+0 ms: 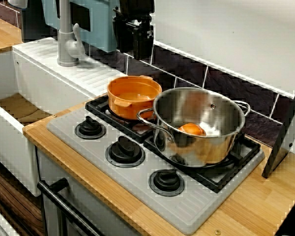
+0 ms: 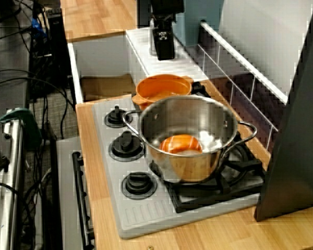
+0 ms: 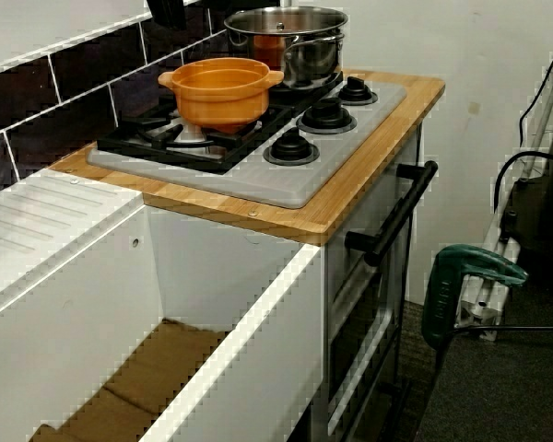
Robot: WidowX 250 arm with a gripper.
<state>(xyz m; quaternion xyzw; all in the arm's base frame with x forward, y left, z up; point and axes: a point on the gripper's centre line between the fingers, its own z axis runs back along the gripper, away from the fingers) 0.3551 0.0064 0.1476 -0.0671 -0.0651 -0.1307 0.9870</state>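
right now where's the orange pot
In the front view, the orange pot sits on the stove's left burner, between the white sink and the steel pot.

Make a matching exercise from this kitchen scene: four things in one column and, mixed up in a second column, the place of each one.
Things
1. steel pot
2. orange pot
3. round orange thing
4. gripper

Places
A. inside the steel pot
B. on the stove, at the end nearer the sink
C. above the back of the stove
D. on the stove, at the end farther from the sink

Pairs: 1-D, 2-B, 3-A, 4-C
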